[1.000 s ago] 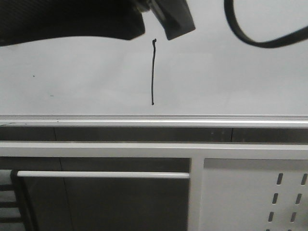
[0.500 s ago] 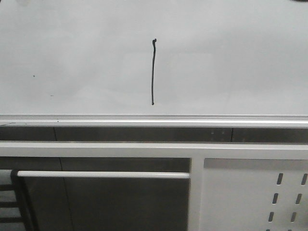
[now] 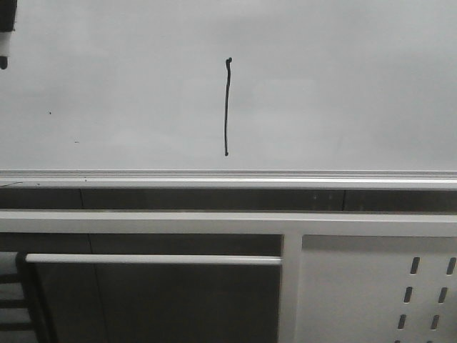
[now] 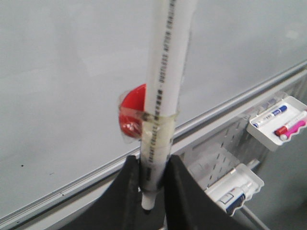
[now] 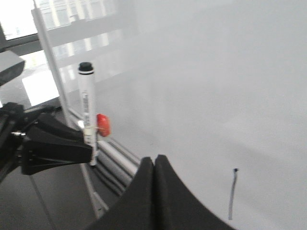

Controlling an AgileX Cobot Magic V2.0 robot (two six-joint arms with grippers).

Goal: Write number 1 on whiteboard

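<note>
Left gripper (image 4: 152, 165) grips one marker (image 4: 163, 91).

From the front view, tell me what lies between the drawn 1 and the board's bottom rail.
Nothing: in the front view only bare whiteboard separates the number 1 from the silver rail.

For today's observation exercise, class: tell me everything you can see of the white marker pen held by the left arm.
The long white cylindrical marker pen has small grey print running along its barrel and a black end, seen in the right wrist view. A red round plastic piece is fixed to its side by a band of clear tape. The left hand is shut on its lower barrel, black fingers pressing both sides. It is held up near the glossy white-grey whiteboard; whether it touches the board cannot be told.
</note>
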